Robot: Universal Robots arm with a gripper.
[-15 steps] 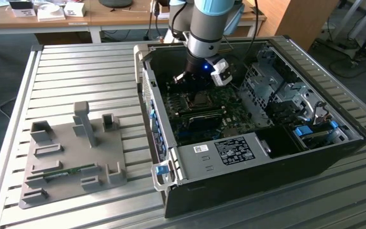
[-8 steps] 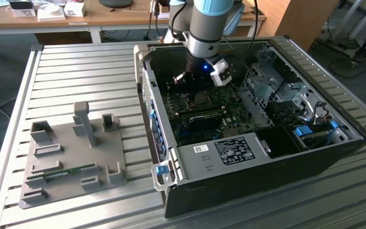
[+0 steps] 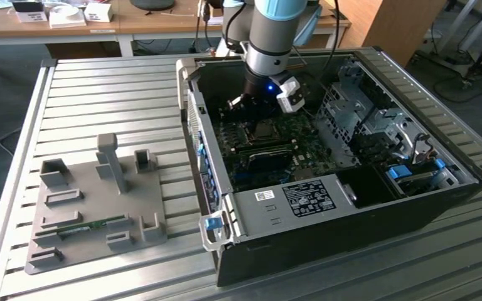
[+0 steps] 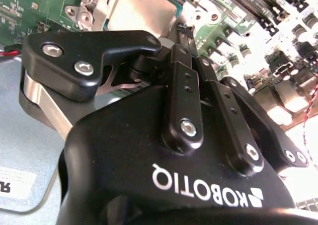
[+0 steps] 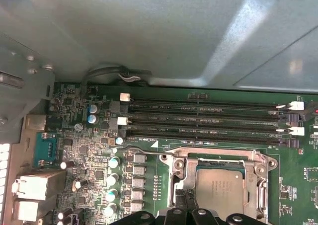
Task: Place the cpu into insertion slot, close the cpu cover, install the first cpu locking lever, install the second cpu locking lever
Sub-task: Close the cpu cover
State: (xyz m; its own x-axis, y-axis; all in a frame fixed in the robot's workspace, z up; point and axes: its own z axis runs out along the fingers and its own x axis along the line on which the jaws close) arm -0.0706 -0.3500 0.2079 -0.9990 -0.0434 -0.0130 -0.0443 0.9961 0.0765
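A slatted metal surface (image 3: 98, 94) is seen carrying one open computer case (image 3: 350, 213) lying on its side. Towards the exterior view's left, one grey fixture block (image 3: 90, 207) is set well apart from the case, with a single memory stick (image 3: 82, 227) laid in it. A wooden desk (image 3: 140, 19) is seen behind.

One arm (image 3: 270, 31) is lowered almost vertically into the case, between the case wall and the metal drive cage (image 3: 358, 113), with its wrist held just above the socket area of the green motherboard (image 5: 149, 185).

Four long black memory slots (image 5: 198, 118) are counted beside the socket.

One cpu cover (image 5: 223, 154) is laid flat, and through its window one cpu (image 5: 218, 187) is seen seated in the insertion slot (image 5: 218, 162).

The jaws are held at the socket's edge, drawn together with no gap visible in the first wrist view; nothing is seen gripped between them.
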